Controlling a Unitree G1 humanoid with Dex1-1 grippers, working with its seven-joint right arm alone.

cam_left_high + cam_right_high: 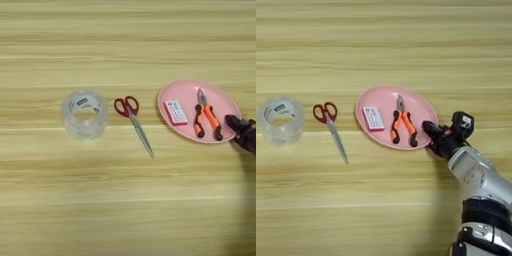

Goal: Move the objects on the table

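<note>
The pink oval plate (421, 103) lies right of centre on the wooden table (381, 45). Both the orange-and-black pliers (403, 125) and the small pink-and-white piece (374, 118) rest on it. My right gripper (434, 136) sits low at the plate's right rim, just right of the pliers' handles, open and holding nothing; it also shows as the gripper (239, 131) at the left eye view's right edge. The clear tape roll (85, 114) stands far to the left.
Red-handled scissors (132, 120) lie between the tape roll and the plate, blades pointing toward me and to the right. My silver forearm (478, 175) comes in from the bottom right corner.
</note>
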